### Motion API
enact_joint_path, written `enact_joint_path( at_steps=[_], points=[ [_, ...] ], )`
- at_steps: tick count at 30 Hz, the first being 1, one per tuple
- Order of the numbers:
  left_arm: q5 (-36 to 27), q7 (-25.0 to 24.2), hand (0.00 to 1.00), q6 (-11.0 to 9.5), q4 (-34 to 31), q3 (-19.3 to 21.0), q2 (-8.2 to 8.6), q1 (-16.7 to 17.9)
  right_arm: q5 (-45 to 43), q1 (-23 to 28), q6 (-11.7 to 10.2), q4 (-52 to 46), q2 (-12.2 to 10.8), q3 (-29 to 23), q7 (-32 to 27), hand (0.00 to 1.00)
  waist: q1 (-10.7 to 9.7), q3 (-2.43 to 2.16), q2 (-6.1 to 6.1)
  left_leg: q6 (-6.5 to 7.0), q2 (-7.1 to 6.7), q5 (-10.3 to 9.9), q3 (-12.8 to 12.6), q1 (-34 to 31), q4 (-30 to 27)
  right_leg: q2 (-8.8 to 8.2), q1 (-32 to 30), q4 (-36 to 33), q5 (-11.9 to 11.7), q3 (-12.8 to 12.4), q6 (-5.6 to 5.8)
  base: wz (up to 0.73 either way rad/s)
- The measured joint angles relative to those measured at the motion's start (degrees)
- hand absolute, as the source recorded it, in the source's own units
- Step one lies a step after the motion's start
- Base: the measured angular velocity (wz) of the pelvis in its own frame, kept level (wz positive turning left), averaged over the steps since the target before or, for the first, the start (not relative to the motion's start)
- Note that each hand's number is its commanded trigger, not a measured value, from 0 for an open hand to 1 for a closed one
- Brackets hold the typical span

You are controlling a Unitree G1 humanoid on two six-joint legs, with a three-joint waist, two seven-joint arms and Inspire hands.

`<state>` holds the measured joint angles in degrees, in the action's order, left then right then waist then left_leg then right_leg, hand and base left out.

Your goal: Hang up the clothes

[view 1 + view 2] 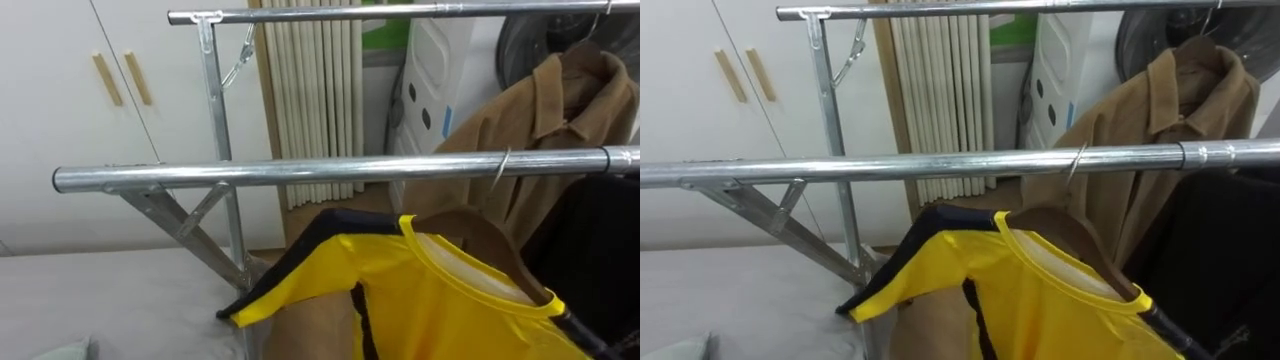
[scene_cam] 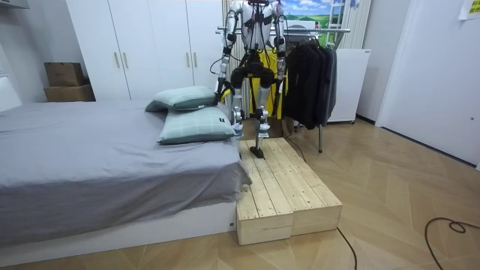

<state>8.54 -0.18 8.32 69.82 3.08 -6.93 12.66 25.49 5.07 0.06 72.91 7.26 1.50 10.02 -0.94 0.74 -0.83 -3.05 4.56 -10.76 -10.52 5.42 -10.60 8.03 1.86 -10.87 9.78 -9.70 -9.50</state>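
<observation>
The hanger (image 1: 478,243) carrying the yellow shirt (image 1: 430,300) hooks over the near rail (image 1: 300,172) beside the brown coat (image 1: 560,110), and I can't tell if my left hand (image 2: 220,91) or right hand (image 2: 280,75) is open.

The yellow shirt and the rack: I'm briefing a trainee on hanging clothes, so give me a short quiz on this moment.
1. True or false: the yellow shirt lies flat on the bed.
2. Which rail holds the shirt's hanger hook?
3. What hangs from the far rail? A) a brown coat B) a white towel C) blue jeans
Key: 1 false; 2 the near rail; 3 A.
</observation>
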Motion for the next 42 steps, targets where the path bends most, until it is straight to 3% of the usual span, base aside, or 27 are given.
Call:
enact_joint_path(
  at_steps=[3,6,8,9,11,12,13,14,16,18,20,21,22,23,24,25,26,27,28,29,31,33,35,38,39,41,42],
  points=[
    [0.0,0.0,0.0,-1.1,0.3,0.0,0.25,-0.5,-3.0,-0.9,-0.1,-0.9,0.3,0.7,0.9,0.0,0.1,-0.02,-0.49,-0.13,0.04,-0.1,-0.1,-2.1,-2.0,-0.58,-0.9,-0.6,0.4,3.0,-0.22,0.47],
    [0.1,0.0,0.0,-2.3,1.1,0.1,0.95,-2.2,-5.9,-2.5,-0.5,-0.8,0.5,1.9,1.6,0.0,0.3,-0.14,-1.27,-0.36,0.27,0.1,-1.1,-4.7,-3.6,-1.71,-1.7,-0.9,0.9,9.8,-0.66,0.73],
    [0.1,-0.4,0.0,-2.9,1.1,0.0,1.1,-2.9,-9.0,-3.5,-0.5,-0.4,0.6,1.8,1.8,0.0,0.3,-0.06,-1.73,-0.71,1.11,0.3,-4.9,-7.2,-5.5,-2.78,-2.3,-0.6,1.1,16.7,-1.09,0.98],
    [0.1,-0.5,0.0,-3.0,1.1,0.0,1.09,-3.0,-9.7,-3.6,-0.5,-0.4,0.7,1.8,1.8,0.0,0.0,-0.1,-1.7,-0.79,1.68,0.3,-5.9,-7.9,-6.2,-3.12,-2.5,-0.5,1.3,18.7,-1.28,1.21],
    [0.5,-0.6,0.0,-3.5,0.9,0.1,0.89,-3.9,-12.0,-3.8,-0.2,-0.8,1.1,1.5,1.3,0.0,-0.2,-0.15,-1.9,-0.26,3.9,-0.9,-12.6,-9.6,-12.1,-4.12,-2.7,-1.4,2.6,24.6,-1.57,1.26],
    [0.5,-0.7,0.0,-3.6,0.9,0.1,0.7,-3.9,-12.6,-3.8,0.0,-1.4,1.2,1.5,1.1,0.0,-0.3,-0.13,-1.86,-0.08,4.6,-1.4,-14.0,-9.7,-14.1,-4.43,-2.8,-1.9,3.2,26.0,-1.62,1.28],
    [0.7,-0.9,0.0,-3.6,0.9,0.0,0.13,-4.0,-13.6,-3.8,0.1,-2.3,1.2,1.2,0.9,0.0,-0.7,-0.02,-1.65,0.57,6.0,-2.2,-16.3,-9.8,-18.4,-5.15,-2.9,-2.7,4.1,29.1,-1.59,1.48],
    [1.2,-1.4,0.0,-3.6,0.9,-0.2,-0.44,-4.0,-13.9,-3.8,0.0,-2.5,1.4,0.6,0.5,0.0,-1.1,-0.09,-1.46,1.16,7.04,-2.7,-17.9,-9.3,-22.1,-5.68,-2.7,-3.0,4.7,32.6,-1.58,1.55],
    [1.2,-1.7,0.0,-3.6,0.9,-1.0,-0.93,-3.9,-15.3,-3.8,0.0,-2.8,1.8,-0.5,0.0,0.0,-1.0,0.02,-1.21,0.41,7.85,-3.6,-18.9,-7.6,-24.3,-6.2,-2.7,-3.7,5.2,36.1,-1.18,1.39],
    [1.3,-1.7,0.0,-3.6,0.9,-1.3,-1.19,-3.9,-16.1,-3.9,0.0,-4.4,1.9,-0.7,-0.8,0.0,-0.8,0.06,-0.94,0.44,7.74,-4.7,-19.4,-6.2,-23.8,-6.82,-3.7,-4.7,6.4,39.7,0.85,1.13],
    [2.4,-1.8,0.0,-3.6,0.9,-1.3,-1.73,-3.9,-15.8,-3.7,0.0,-6.8,1.5,-0.6,-2.1,0.0,-0.8,0.07,0.3,1.32,5.81,-5.6,-21.6,-3.8,-18.6,-7.78,-5.6,-6.6,7.4,43.6,3.44,0.99],
    [2.4,-1.8,0.0,-3.6,0.9,-1.5,-1.73,-3.9,-15.5,-3.8,0.0,-7.2,1.6,-0.5,-2.4,0.0,-0.7,-0.09,0.25,1.77,5.15,-6.0,-22.4,-3.1,-16.2,-7.82,-6.1,-7.0,7.2,44.5,5.21,0.91],
    [2.5,-1.8,0.0,-3.6,0.9,-2.3,-1.77,-4.0,-14.5,-3.8,0.0,-7.9,1.6,-0.4,-3.0,0.0,-0.7,-0.48,-0.4,2.42,4.1,-7.1,-23.8,-2.3,-11.6,-7.81,-7.3,-8.5,6.4,45.9,9.1,0.86],
    [2.5,-1.7,0.0,-3.6,0.8,-2.4,-2.3,-4.1,-14.0,-3.8,-0.3,-8.0,1.2,-0.4,-3.1,0.0,-0.8,-0.33,0.44,1.06,3.01,-8.1,-23.8,-1.7,-7.7,-8.3,-9.0,-10.8,5.8,46.0,9.96,0.82],
    [2.5,-1.7,0.0,-3.6,0.8,-2.4,-2.97,-4.1,-13.8,-3.8,-0.4,-7.8,0.9,-0.4,-3.0,0.0,-0.8,-0.38,1.65,0.79,2.88,-8.2,-23.8,-1.8,-6.8,-9.08,-9.4,-11.4,5.7,46.4,9.73,0.71],
    [2.5,-1.7,0.0,-3.5,0.9,-2.6,-3.53,-4.1,-13.2,-4.0,-0.7,-7.6,1.1,-0.4,-2.9,0.0,-0.8,-0.54,1.55,0.68,3.59,-8.1,-24.2,-1.9,-5.7,-9.49,-9.8,-11.9,4.4,46.7,8.78,0.89],
    [3.6,-1.7,0.0,-3.4,1.2,-3.8,-3.63,-4.3,-12.0,-3.2,-0.7,-7.4,1.7,-0.7,-3.1,0.0,-1.2,-0.8,0.81,0.57,5.6,-8.0,-26.1,-1.4,-5.8,-12.39,-10.3,-15.7,6.0,47.3,5.0,1.11],
    [5.0,-1.7,0.0,-3.3,1.3,-4.5,-3.7,-4.5,-11.7,-2.4,-0.7,-7.4,2.3,-0.7,-3.3,0.0,-1.6,-0.81,0.8,0.28,5.82,-7.9,-27.2,-0.8,-5.8,-16.32,-10.3,-18.9,7.3,47.6,4.05,1.55],
    [6.1,-1.5,0.0,-3.4,1.1,-4.8,-3.91,-4.7,-11.6,-0.9,-0.6,-7.0,3.3,-1.2,-3.8,0.0,-1.5,-0.56,1.87,-1.0,5.47,-7.1,-27.7,-0.7,-7.3,-24.71,-10.3,-23.0,9.0,44.9,7.52,1.25],
    [5.6,-0.5,0.0,-3.6,-0.1,-3.5,-4.03,-4.6,-11.9,-0.9,-0.6,-6.0,3.9,-1.1,-4.4,0.0,0.0,-0.35,2.42,-1.53,5.72,-6.7,-28.3,-1.8,-11.2,-27.45,-11.0,-24.7,8.6,43.6,10.46,0.94],
    [4.0,0.2,0.0,-3.7,-1.0,-1.2,-3.41,-4.7,-13.3,-1.5,-1.3,-5.9,4.0,-0.9,-5.0,0.0,1.4,-0.56,0.67,-1.04,5.67,-6.9,-25.2,-3.3,-11.8,-25.62,-10.0,-21.8,7.8,44.7,10.86,0.21],
    [2.2,1.3,0.0,-4.7,-1.2,1.4,-3.5,-5.8,-14.7,-1.2,-2.1,-6.6,2.8,-0.5,-5.1,0.0,0.9,-0.69,0.8,-0.25,4.85,-6.7,-21.0,-4.2,-10.0,-24.21,-7.1,-18.1,6.0,47.0,10.99,0.39],
    [1.8,3.0,0.0,-5.7,-1.1,0.4,-3.32,-5.9,-14.8,-0.1,-2.2,-6.5,2.0,-0.5,-5.3,0.0,-1.0,-0.94,0.71,0.61,4.02,-4.0,-16.2,-3.6,-7.2,-22.75,-2.6,-13.2,3.5,50.3,12.18,0.66],
    [-0.6,3.6,0.0,-6.5,-1.1,0.6,-3.5,-5.1,-15.7,0.5,-2.4,-6.4,2.0,-0.6,-6.2,0.0,-1.8,-1.23,1.11,1.47,2.63,-3.3,-13.2,-3.9,-5.8,-21.56,-0.3,-9.6,0.4,50.7,12.25,0.52],
    [-0.6,3.6,0.0,-6.7,-1.0,0.7,-3.55,-5.2,-16.4,0.5,-2.4,-6.4,2.0,-0.7,-6.2,0.0,-2.0,-1.11,1.18,1.8,2.18,-3.2,-12.4,-4.0,-5.6,-21.69,0.2,-9.2,0.0,50.2,12.52,0.76],
    [-1.9,3.7,0.0,-8.6,1.0,1.3,-3.64,-4.9,-18.6,0.7,-2.4,-6.4,1.7,-2.5,-6.2,0.0,-1.7,-0.95,1.92,2.9,-0.04,-2.7,-9.0,-3.9,-4.3,-21.27,1.0,-7.7,-0.9,39.4,14.12,0.87],
    [-2.4,3.8,0.0,-9.0,1.2,1.3,-3.64,-4.6,-19.0,0.7,-2.4,-6.4,1.7,-2.8,-6.3,0.0,-1.4,-0.97,1.99,3.14,-0.47,-2.7,-8.1,-3.8,-4.1,-21.07,1.2,-7.6,-1.1,37.4,14.38,0.74]
  ],
)
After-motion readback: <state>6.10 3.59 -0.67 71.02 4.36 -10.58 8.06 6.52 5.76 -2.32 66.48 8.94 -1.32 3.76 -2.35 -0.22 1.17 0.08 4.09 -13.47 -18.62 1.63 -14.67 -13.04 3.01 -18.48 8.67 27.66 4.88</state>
